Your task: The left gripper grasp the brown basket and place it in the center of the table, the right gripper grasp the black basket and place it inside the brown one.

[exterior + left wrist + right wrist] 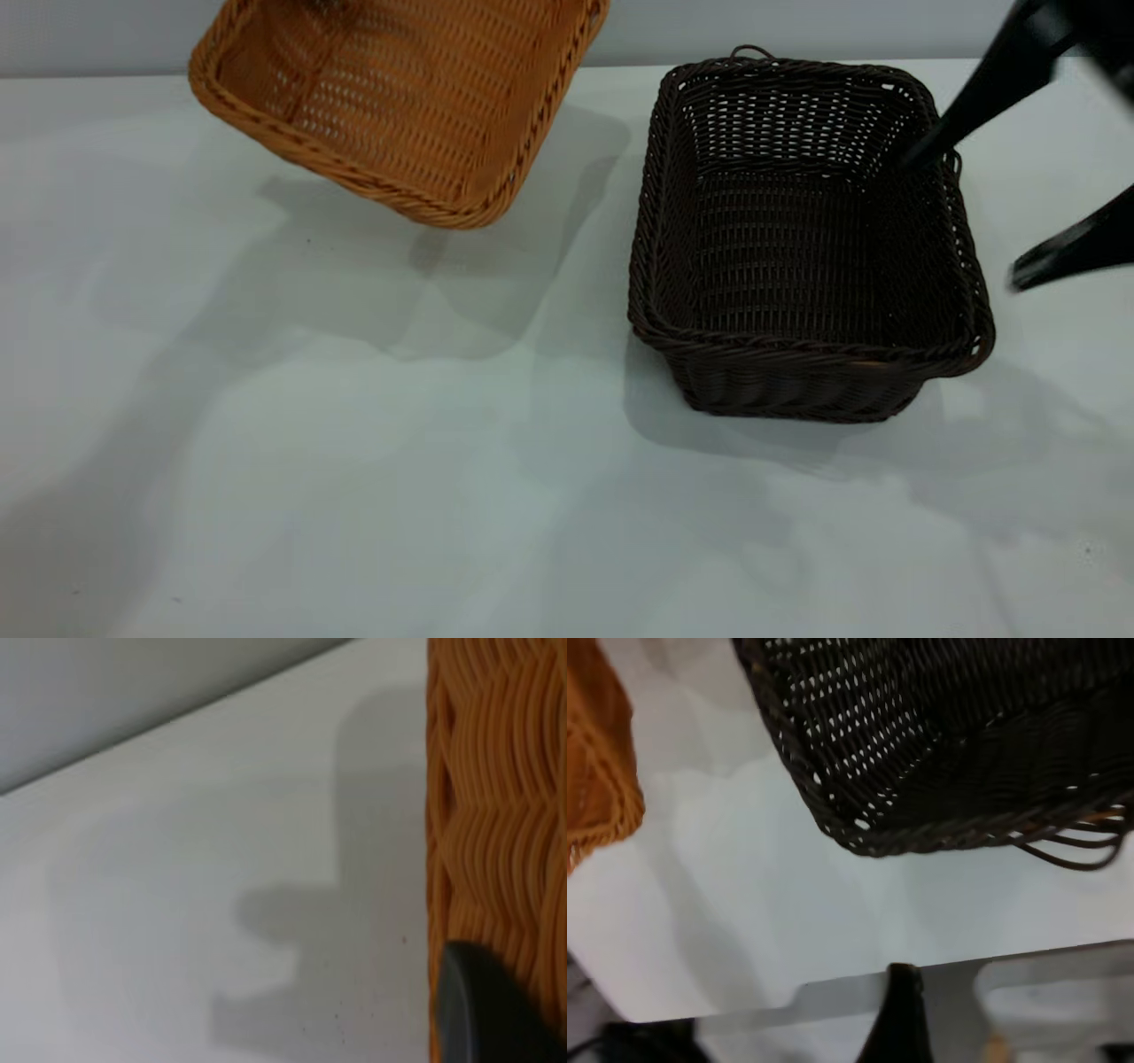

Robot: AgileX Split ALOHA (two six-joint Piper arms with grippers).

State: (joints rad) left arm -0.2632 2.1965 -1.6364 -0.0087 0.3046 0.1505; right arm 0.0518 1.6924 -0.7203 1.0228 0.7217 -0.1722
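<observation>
The brown basket (407, 97) hangs tilted above the table (354, 487) at the far left, casting a shadow below it. Of my left gripper only one dark blurred finger (487, 1010) shows, pressed against the basket's orange woven wall (496, 815). The black basket (797, 257) stands upright on the table at the right. My right gripper (970, 217) is open and still above it, with no finger inside yet. The right wrist view shows the black basket (948, 744) and one finger (899, 1010).
A grey wall (797, 27) runs behind the table's far edge. Bare tabletop lies between the two baskets and in front of them. The brown basket's edge (598, 771) also shows in the right wrist view.
</observation>
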